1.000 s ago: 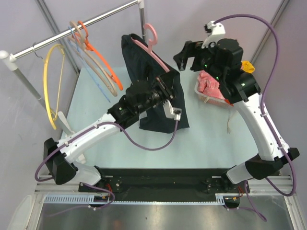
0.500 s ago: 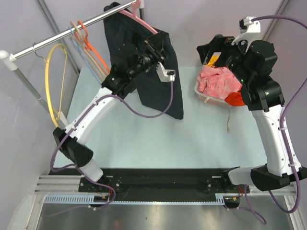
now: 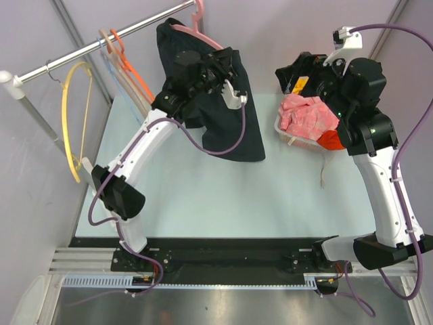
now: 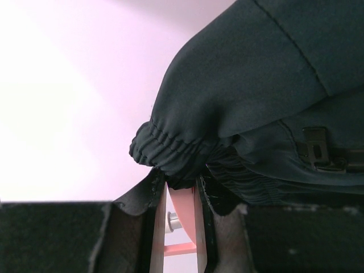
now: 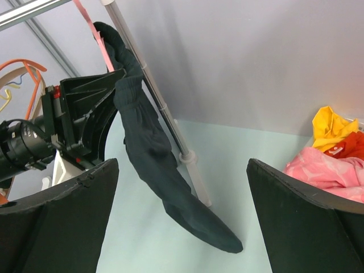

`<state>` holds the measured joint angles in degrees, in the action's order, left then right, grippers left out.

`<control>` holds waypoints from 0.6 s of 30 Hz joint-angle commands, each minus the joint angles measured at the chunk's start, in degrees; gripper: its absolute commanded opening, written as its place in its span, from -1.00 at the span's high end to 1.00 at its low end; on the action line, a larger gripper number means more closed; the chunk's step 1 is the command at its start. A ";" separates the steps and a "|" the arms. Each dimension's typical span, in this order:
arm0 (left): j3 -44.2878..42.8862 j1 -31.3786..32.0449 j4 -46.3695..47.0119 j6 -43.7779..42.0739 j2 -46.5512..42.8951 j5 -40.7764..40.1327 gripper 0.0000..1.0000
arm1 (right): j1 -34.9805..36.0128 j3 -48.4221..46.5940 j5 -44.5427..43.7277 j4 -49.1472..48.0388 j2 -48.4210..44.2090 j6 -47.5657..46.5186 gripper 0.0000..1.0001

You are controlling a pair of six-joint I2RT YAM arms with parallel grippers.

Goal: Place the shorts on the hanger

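yellow hanger [image 3: 63, 118]: hangs from the rail [image 3: 88, 49] at far left, well apart from the rest.
orange hanger [image 3: 135, 78]: hooked on the same rail further right, slanting down toward the table [image 3: 203, 203].
left arm: stretched up and away from its base, reaching to the rail's right end.
left gripper [image 3: 220, 68]: clenched on the hanger [image 3: 206, 42]; in the wrist view [image 4: 179, 227] both fingers [image 4: 156, 227] press a pale-pink strip [image 4: 182, 213] between them, with dark fabric edges caught alongside.
hanger: held high by the rail's right end, tilted, hook uppermost; seen in the right wrist view [image 5: 91, 25] as a thin pink strip above the fabric; cannot tell whether the hook sits on the rail.
shorts [image 3: 237, 128]: draped over the hanger, lifted off the table for most of their length, hanging down to the right of the left arm; elastic waistband bunched just above the fingers [image 4: 256, 85]; from the right wrist view [image 5: 148, 148] hanging as one long dark fold, lower tip close to the table.
basket [image 3: 284, 135]: on the table at right, holding a pink garment [image 3: 308, 115] and a red-orange garment [image 3: 331, 139], with a yellow cloth [image 5: 333, 128] behind.
right gripper [image 3: 294, 71]: released, fingers spread wide [image 5: 182, 222], grasping nothing; held above the basket, apart from the shorts, facing them.
right arm: raised, bent over the basket.
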<state>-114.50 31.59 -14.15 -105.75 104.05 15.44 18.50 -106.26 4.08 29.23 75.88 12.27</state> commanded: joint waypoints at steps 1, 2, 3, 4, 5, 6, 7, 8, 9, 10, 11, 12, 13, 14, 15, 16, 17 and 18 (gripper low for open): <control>-6.00 -1.45 1.41 1.08 0.62 1.96 0.99 | -0.40 0.17 0.76 -2.43 -0.99 0.65 -0.99; -6.09 -1.88 1.67 0.90 0.89 1.87 1.00 | -0.40 0.35 0.93 -2.43 -0.99 0.65 -1.00; -6.18 -2.06 1.58 0.73 1.24 1.70 1.00 | -0.40 0.35 0.93 -2.34 -0.99 0.56 -0.99; -6.26 -2.15 1.58 0.64 1.42 1.78 1.00 | -0.48 0.44 1.02 -2.51 -0.99 0.65 -0.99; -6.35 -2.50 1.67 0.64 1.59 1.78 1.00 | -0.40 0.52 1.28 -2.43 -0.91 0.73 -0.99; -6.53 -2.68 1.76 0.64 2.03 1.78 1.00 | -0.48 0.53 1.20 -2.51 -0.91 0.74 -0.99; -7.05 -3.03 1.67 0.72 2.30 1.61 1.00 | -0.48 0.53 1.28 -2.51 -0.91 0.65 -0.99; -7.23 -3.20 1.76 1.16 2.47 1.70 1.00 | -0.48 0.53 1.55 -2.43 -0.82 0.82 -0.99; -7.23 -3.29 1.67 1.34 2.56 1.61 1.00 | -0.48 0.61 1.64 -2.43 -0.73 0.82 -0.99; -6.97 -3.38 1.76 1.25 2.47 1.35 0.98 | -0.48 0.61 1.64 -2.51 -0.73 0.82 -0.99; -6.36 -3.38 2.11 1.25 2.13 1.52 0.90 | -0.48 0.61 1.64 -2.51 -0.73 0.82 -0.99; -4.26 -3.38 2.81 1.25 0.99 1.96 0.62 | -0.40 0.53 1.64 -2.43 -0.64 0.82 -1.00; -3.02 -3.29 4.21 0.90 0.28 2.66 0.45 | -0.48 0.70 1.72 -2.51 -0.64 0.82 -0.99; -1.71 -3.12 4.83 0.38 -0.51 3.01 0.26 | -0.48 0.61 1.72 -2.60 -0.47 0.91 -0.99; 0.66 -3.03 5.79 0.03 -1.47 3.28 -0.01 | -0.48 0.70 1.72 -2.52 -0.47 0.91 -1.00; 1.29 -2.33 5.63 -0.15 -2.61 3.37 -0.07 | -0.48 0.79 1.90 -2.69 -0.47 1.00 -0.99; 1.64 -1.98 5.10 -0.07 -3.23 3.02 -0.12 | -0.40 0.88 1.90 -2.69 -0.47 1.09 -1.00; 2.52 -1.63 4.32 0.02 -3.76 2.93 -0.18 | -0.48 0.96 1.99 -2.69 -0.55 1.17 -0.99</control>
<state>-114.21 28.80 -12.49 -104.62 105.78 15.97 18.24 -105.41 5.30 28.82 75.88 12.45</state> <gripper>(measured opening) 0.541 0.995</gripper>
